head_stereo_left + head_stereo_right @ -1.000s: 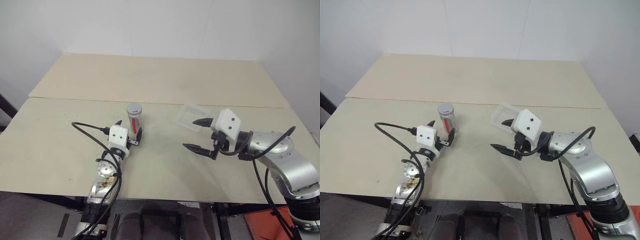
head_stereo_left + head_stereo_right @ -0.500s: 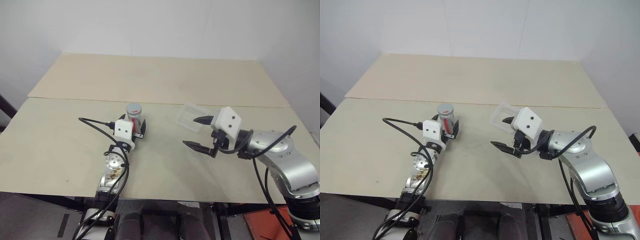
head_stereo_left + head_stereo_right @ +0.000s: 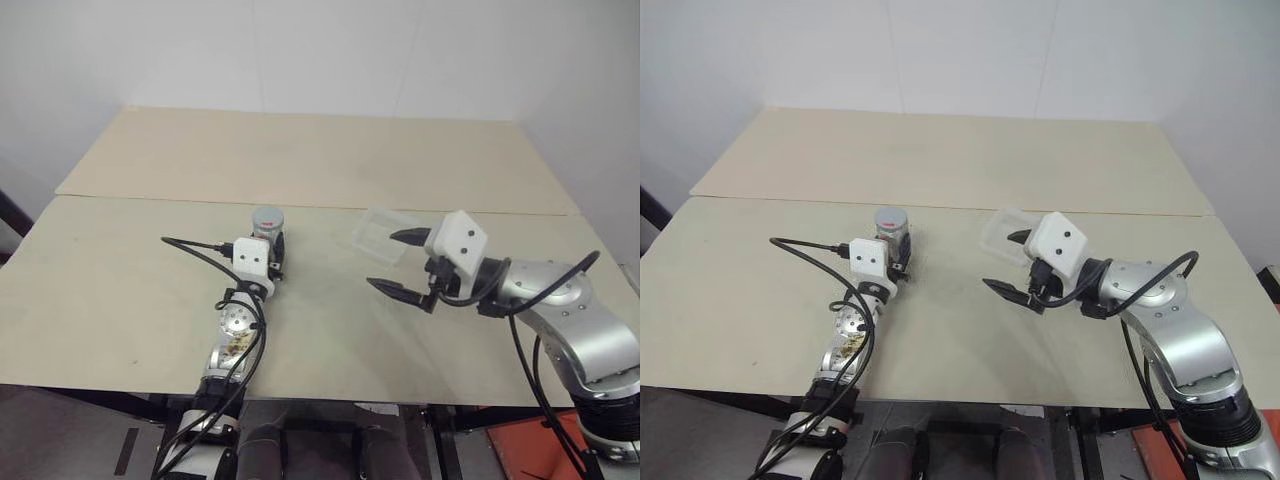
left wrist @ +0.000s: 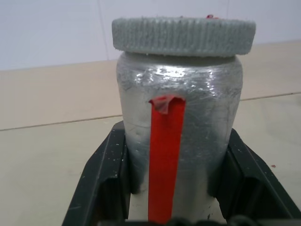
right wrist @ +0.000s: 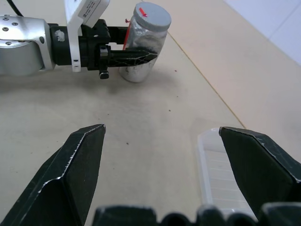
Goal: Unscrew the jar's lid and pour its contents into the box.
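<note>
The jar (image 3: 266, 232), a silver-grey cylinder with a red stripe, stands upright on the table left of centre. Its grey lid (image 4: 183, 35) sits on top. My left gripper (image 3: 271, 254) is shut on the jar's lower body, one black finger (image 4: 106, 174) pressed against each side. The clear plastic box (image 3: 378, 233) lies flat to the right of the jar. My right gripper (image 3: 381, 260) hovers open just in front of the box with nothing between its fingers. In the right wrist view the jar (image 5: 141, 52) is seen clamped in the left gripper's fingers.
The light wooden table (image 3: 300, 150) has a seam across it behind the jar and box. A black cable (image 3: 195, 245) loops out from my left wrist over the tabletop. Bare board lies between jar and box.
My left gripper slid forward until its fingers flanked the jar, then closed on it. The right gripper has stayed open in the same place.
</note>
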Available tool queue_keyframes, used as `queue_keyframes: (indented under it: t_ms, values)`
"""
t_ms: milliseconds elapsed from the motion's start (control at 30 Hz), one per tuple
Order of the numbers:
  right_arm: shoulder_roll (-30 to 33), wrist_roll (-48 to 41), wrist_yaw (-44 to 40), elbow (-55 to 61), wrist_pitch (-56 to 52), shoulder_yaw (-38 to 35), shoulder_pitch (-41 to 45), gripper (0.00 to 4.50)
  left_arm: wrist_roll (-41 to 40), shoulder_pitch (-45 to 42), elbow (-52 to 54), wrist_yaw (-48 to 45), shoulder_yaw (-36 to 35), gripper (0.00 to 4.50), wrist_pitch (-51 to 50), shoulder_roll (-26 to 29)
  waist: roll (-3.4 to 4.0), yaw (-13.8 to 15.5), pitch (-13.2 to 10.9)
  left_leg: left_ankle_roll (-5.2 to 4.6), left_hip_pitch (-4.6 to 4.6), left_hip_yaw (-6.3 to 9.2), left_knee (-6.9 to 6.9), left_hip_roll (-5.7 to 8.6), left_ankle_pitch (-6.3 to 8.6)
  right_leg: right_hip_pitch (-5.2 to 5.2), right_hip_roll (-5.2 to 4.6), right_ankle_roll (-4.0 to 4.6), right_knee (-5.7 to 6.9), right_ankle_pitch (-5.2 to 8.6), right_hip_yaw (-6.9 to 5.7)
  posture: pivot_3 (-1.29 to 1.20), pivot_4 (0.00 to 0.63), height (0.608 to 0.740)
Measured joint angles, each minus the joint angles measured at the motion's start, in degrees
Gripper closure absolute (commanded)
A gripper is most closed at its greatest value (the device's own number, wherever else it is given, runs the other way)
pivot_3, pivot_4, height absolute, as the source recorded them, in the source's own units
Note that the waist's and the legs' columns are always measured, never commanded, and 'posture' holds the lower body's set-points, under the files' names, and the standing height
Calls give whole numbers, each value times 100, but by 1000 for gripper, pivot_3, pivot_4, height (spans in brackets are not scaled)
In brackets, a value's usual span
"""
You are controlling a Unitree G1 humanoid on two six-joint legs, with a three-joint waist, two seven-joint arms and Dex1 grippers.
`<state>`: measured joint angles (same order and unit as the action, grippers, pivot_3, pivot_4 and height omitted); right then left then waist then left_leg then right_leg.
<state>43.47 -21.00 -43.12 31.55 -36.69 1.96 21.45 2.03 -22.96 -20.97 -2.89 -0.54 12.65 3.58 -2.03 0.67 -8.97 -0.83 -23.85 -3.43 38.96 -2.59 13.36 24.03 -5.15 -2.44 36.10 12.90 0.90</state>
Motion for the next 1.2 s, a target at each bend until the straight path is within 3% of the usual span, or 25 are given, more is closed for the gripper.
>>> queue_keyframes:
  t_ms: [300, 433, 567, 733, 1200]
  values:
    - [-79, -3, 195, 66, -7, -37, -52, 0, -374, 3, 131, -526, -29, 2573, -59, 15, 0, 0, 0, 0, -3, 0, 0, 1, 0, 2, -1, 0, -1, 0, 0, 0, 150, 740]
    - [-626, -109, 557, 160, -139, -40, -22, 0, -846, 129, 719, -1144, -29, 2573, -78, 156, 0, -39, 0, 0, -3, 1, -1, -4, 0, 5, 3, 0, 2, 0, 1, 0, 150, 740]
    - [-1412, -145, 1139, 141, -290, 130, 178, 0, -1523, 384, 1430, -2232, 47, 2573, -349, 660, 4, -102, 2, 1, -1, 1, -1, -4, -1, 6, 4, 1, 10, -1, 1, 0, 150, 740]
    - [-2133, -44, 1702, 18, -411, 419, 478, 0, -1783, 518, 1728, -2892, 197, 2573, -602, 908, 4, -86, 2, 2, -1, 1, 2, -2, -2, 5, 2, 1, 7, -1, 1, 0, 150, 740]
    - [-2966, 358, 2369, -214, -391, 918, 683, 0, -1655, 509, 1799, -3161, 698, 2573, -657, 700, 5, -85, 3, 1, -2, 3, 0, -2, -2, 6, 3, 1, 6, -1, -1, 0, 150, 740]
